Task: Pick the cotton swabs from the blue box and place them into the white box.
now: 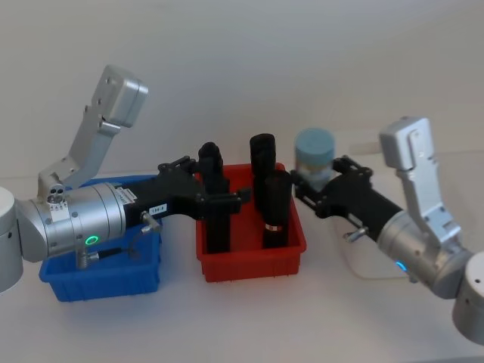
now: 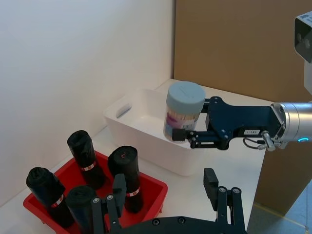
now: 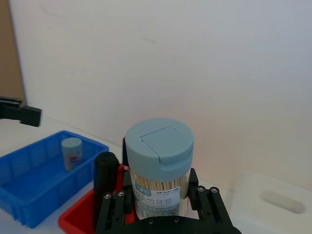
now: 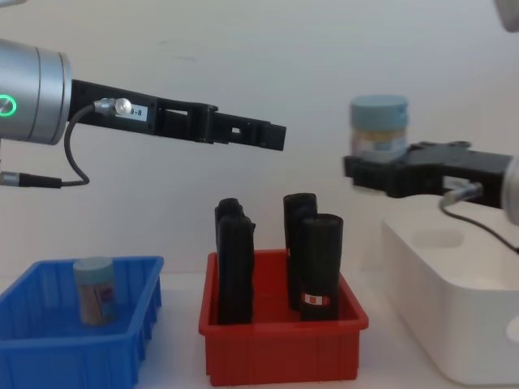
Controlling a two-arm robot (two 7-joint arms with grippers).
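Observation:
My right gripper is shut on a cotton swab jar with a light blue lid and holds it upright in the air. The jar hangs about over the rim of the white box on the side facing the red bin. Another swab jar stands in the blue box at the left. My left gripper is open and empty, stretched out high above the red bin. In the right wrist view the held jar stands between the fingers.
The red bin sits between the blue box and the white box, and holds several tall black cylinders. A plain wall stands close behind the table.

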